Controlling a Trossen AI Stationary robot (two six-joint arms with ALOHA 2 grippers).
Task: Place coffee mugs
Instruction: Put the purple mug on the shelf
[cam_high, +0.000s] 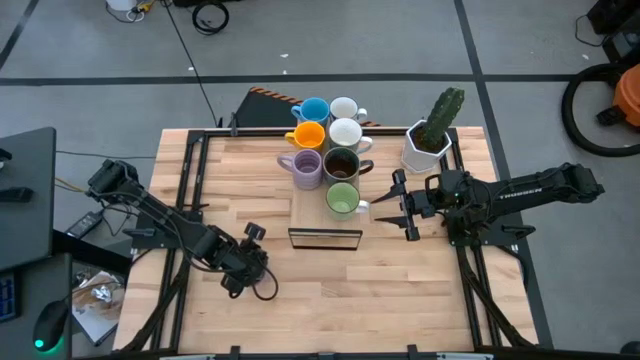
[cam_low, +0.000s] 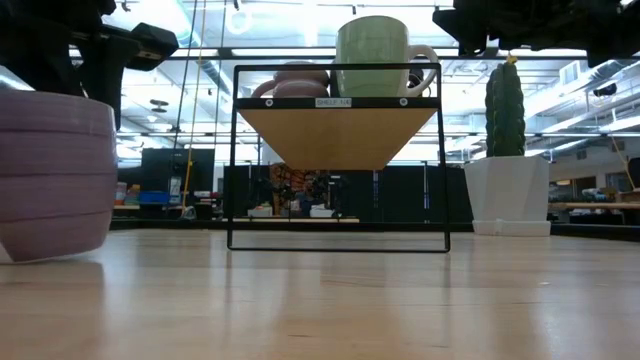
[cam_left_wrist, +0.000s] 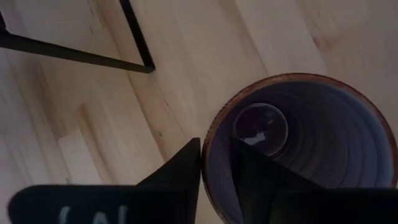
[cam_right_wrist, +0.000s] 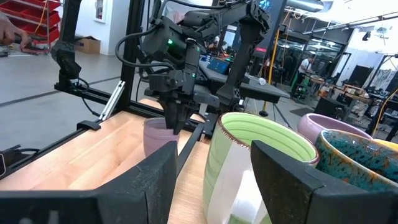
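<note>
mugs on shelf, upright: blue (cam_high: 314, 109) | white (cam_high: 345, 108) | orange (cam_high: 308, 134) | white (cam_high: 345, 131) | lavender (cam_high: 305, 167) | brown (cam_high: 341, 163) | green (cam_high: 343, 198), front edge, handle right | second lavender (cam_left_wrist: 298, 146) upright on table, left of shelf

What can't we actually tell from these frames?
- Lavender mug at the left gripper: hidden under the arm in the high view; low view cuts it at the frame edge.
- Its handle: in no view.
- Shelf mugs: low view shows only the green mug and one lavender mug; the rest sit behind.
</note>
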